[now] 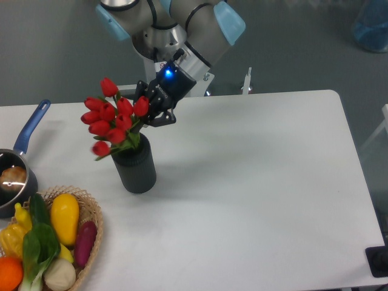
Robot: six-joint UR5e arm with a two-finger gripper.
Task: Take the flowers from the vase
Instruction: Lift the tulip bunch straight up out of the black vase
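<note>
Flowers: stems in vase, buds leaning left. Gripper: apparently clenched on the stems beside the buds, though we cannot see contact. We would lift straight upward, slowly, so the vase stays standing.

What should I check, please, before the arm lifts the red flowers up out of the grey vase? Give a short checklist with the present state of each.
1. Gripper shut on the flowers: cannot tell, blooms hide the fingertips.
2. Stems in the vase: ok, not yet lifted out.
3. Vase upright: ok.
4. Space above the bunch free: ok.
5. Saucepan and wicker basket apart from the vase: ok.
</note>
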